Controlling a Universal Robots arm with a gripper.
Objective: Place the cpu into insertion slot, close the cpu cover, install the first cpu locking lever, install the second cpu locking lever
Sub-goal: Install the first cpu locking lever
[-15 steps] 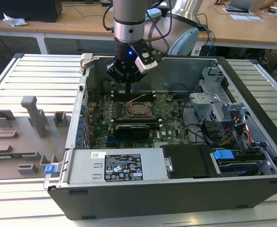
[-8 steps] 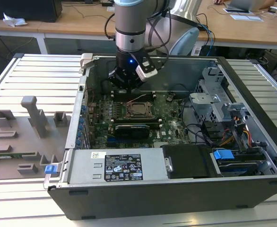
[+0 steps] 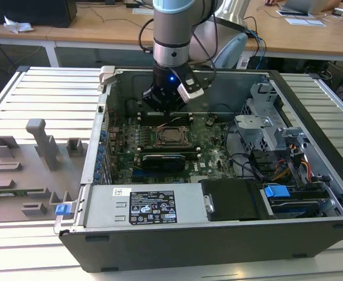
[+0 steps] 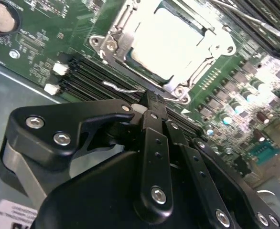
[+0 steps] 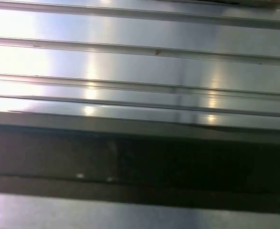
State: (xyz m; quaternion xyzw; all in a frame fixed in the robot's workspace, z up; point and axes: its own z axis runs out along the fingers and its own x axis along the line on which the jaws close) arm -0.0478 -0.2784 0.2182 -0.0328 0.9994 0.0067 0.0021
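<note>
The cpu (image 4: 166, 45), pale silvery, sits square under the closed cpu cover (image 4: 118, 36); pincer (image 4: 152, 102) fully closed, holding nothing.

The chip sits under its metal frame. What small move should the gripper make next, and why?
Likely a short advance of the black gripper onto the thin silver wire lever: its free end lies just ahead of the gripper, while the pale square cpu sits under the lowered dark-silver cpu cover.

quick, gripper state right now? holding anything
gripper: fingers shut, tips pressed together with nothing held between them, poised just beside the cpu cover, which lies closed over the cpu.
</note>
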